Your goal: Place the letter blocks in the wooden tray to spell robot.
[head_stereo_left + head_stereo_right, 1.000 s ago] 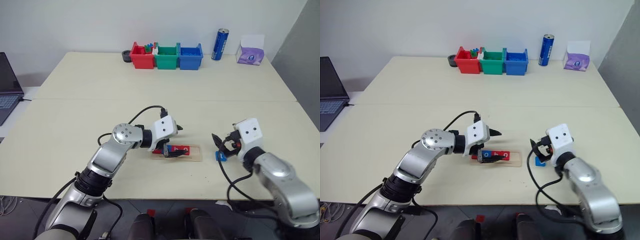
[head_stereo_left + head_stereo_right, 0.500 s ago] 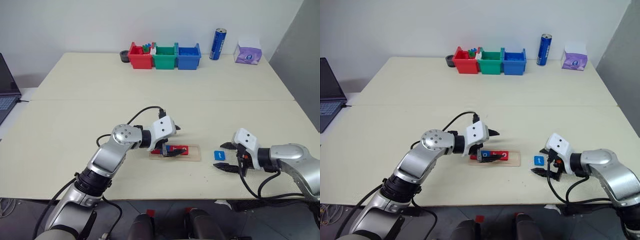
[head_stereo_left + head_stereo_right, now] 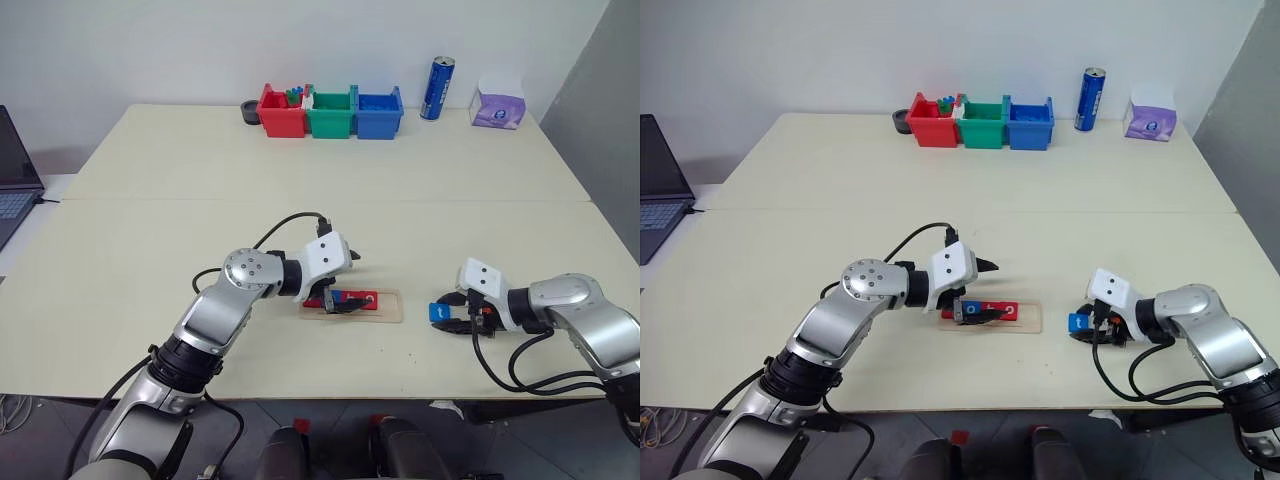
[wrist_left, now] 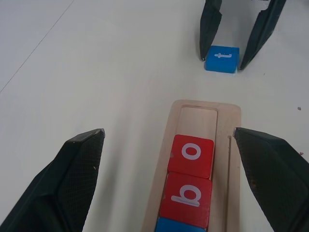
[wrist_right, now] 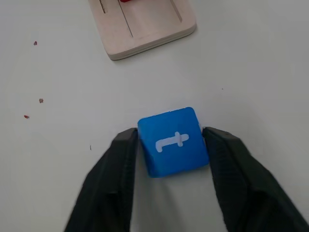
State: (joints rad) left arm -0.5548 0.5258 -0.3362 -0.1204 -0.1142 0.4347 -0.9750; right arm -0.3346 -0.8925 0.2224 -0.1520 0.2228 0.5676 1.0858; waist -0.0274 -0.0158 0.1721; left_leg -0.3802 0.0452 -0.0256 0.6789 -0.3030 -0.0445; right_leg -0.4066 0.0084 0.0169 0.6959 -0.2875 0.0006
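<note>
The right tool sits low on the worktop with its two black fingers closed in against opposite sides of the blue "t" block. The block lies flat on the worktop, apart from the open end of the wooden tray. The grip looks shallow: only the fingertips reach the block's sides, and the block sits slightly turned between them. If the tool lifts from here, the block could twist or slip out and drop back on the worktop, perhaps face down or farther off.

Next comes the tray. In it lie a red "o", a red "b" and the edge of a blue block behind them; one bare slot shows at the near end, beyond the "o". A tilted "t" could catch on the tray's rim, or push the "o" and shift the row. It could also land turned the wrong way for the word.

The left tool hovers over the tray with its fingers spread wide, holding nothing. It straddles the row just short of the slot the "t" must enter, so the two tools could meet there unless the left one clears.

Far back stand bins, a can and a tissue pack, well out of reach of trouble.
</note>
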